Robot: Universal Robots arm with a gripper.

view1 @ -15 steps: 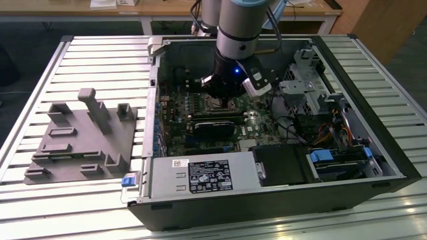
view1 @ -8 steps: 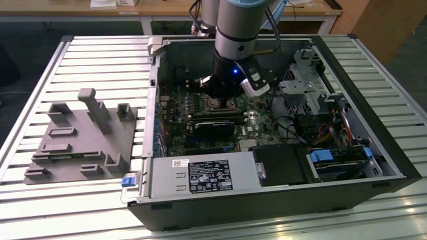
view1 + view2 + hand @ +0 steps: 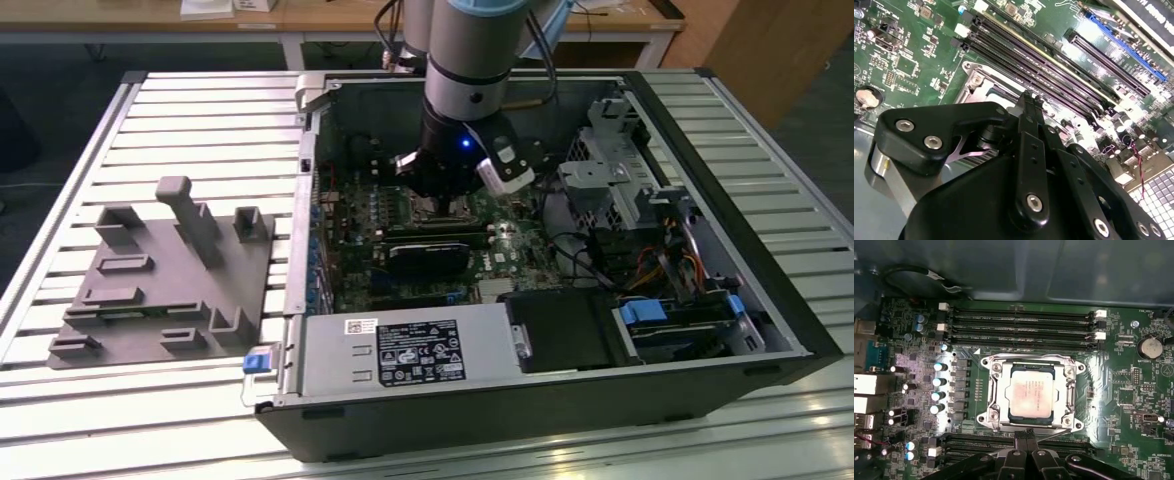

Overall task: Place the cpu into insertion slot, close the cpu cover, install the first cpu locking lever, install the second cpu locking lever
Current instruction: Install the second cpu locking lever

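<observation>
Hovering hand (image 3: 1026, 436) fingers pressed together at cover (image 3: 1031, 393) edge; cover closed over cpu (image 3: 1031, 392), seen in first wrist view.

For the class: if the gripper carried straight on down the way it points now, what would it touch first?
Probably the edge of the cpu cover, which lies closed over the cpu. The gripper hangs just above that edge in the first wrist view; the exact gap is unclear.
</observation>
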